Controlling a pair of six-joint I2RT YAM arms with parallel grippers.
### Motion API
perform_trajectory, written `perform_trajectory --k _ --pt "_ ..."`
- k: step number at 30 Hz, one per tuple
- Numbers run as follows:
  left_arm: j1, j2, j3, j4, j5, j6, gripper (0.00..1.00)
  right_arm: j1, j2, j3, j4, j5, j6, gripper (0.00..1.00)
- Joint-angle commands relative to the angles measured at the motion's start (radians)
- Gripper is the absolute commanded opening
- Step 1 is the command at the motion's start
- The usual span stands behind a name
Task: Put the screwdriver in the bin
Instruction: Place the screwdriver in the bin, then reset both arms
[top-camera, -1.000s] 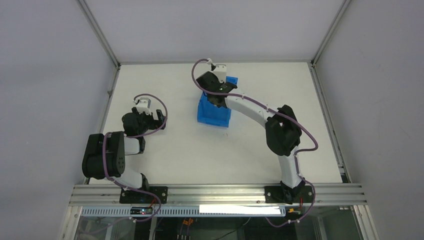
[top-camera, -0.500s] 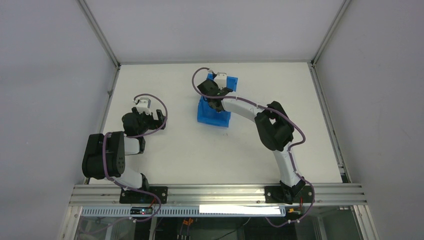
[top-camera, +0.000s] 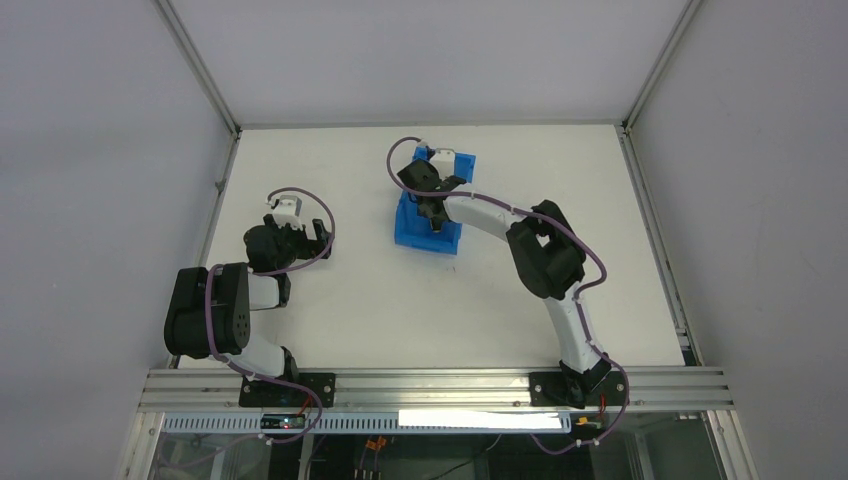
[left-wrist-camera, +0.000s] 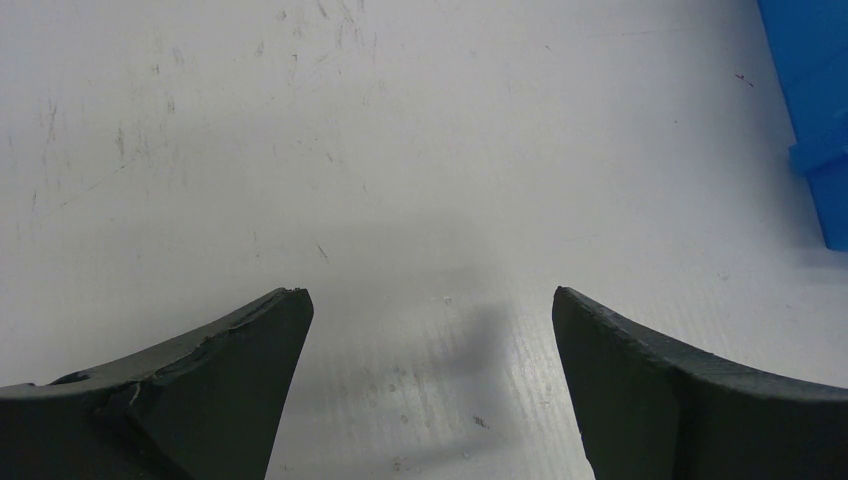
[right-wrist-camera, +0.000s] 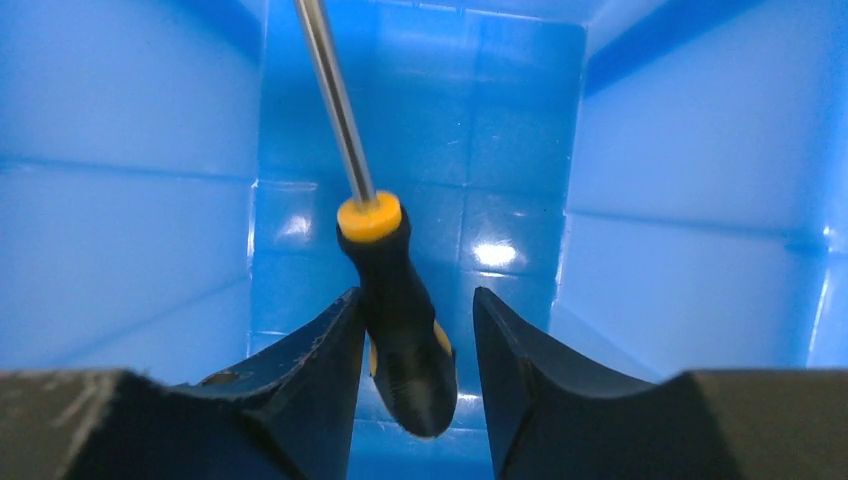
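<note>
The blue bin (top-camera: 412, 232) stands at the table's far middle. My right gripper (top-camera: 434, 207) reaches down inside it. In the right wrist view the bin's walls (right-wrist-camera: 130, 200) fill the frame. The screwdriver (right-wrist-camera: 398, 300), with its black and orange-yellow handle and grey shaft (right-wrist-camera: 335, 100), stands between my right gripper's (right-wrist-camera: 415, 292) fingers. The handle lies against the left finger, and a gap shows beside the right finger. The jaws are parted wider than the handle. My left gripper (top-camera: 322, 235) is open and empty over the bare table, as the left wrist view (left-wrist-camera: 428, 292) shows.
The bin's corner (left-wrist-camera: 815, 100) shows at the right edge of the left wrist view. The white table (top-camera: 330, 300) has raised frame rails along its sides and grey walls around it.
My right arm has folded in, its elbow moving left, and the gripper has dropped deeper into the bin. The left arm has not moved.
</note>
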Motion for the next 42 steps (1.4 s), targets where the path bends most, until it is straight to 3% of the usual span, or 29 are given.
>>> perform_trajectory --k 1,3,5,18,27,29,32,37,42 --pt "0.011 -0.004 -0.001 0.044 0.015 0.010 0.99 0.000 -0.097 0.031 -0.003 0.001 0.006 0.48" --pt "0.011 -0.004 -0.001 0.044 0.015 0.010 0.99 0.001 -0.115 0.043 -0.022 0.006 0.007 0.60" --pt "0.011 -0.004 -0.002 0.045 0.015 0.010 0.99 0.002 -0.131 0.057 -0.040 0.010 0.005 0.64" --pt "0.011 -0.004 -0.001 0.044 0.015 0.010 0.99 0.018 -0.255 0.200 -0.106 0.054 -0.133 0.67" --pt "0.011 -0.006 -0.001 0.045 0.015 0.010 0.99 0.018 -0.305 0.342 -0.132 0.049 -0.330 0.68" --pt "0.011 -0.004 -0.001 0.045 0.015 0.010 0.99 0.018 -0.299 0.402 -0.175 0.049 -0.361 0.76" --pt "0.011 -0.004 -0.001 0.045 0.015 0.010 0.99 0.019 -0.289 0.464 -0.223 0.043 -0.411 0.97" --pt "0.011 -0.005 -0.001 0.045 0.015 0.010 0.99 0.004 -0.299 0.484 -0.251 0.020 -0.499 0.99" --pt "0.011 -0.005 -0.001 0.045 0.015 0.010 0.99 -0.063 -0.344 0.451 -0.271 -0.117 -0.531 0.99"
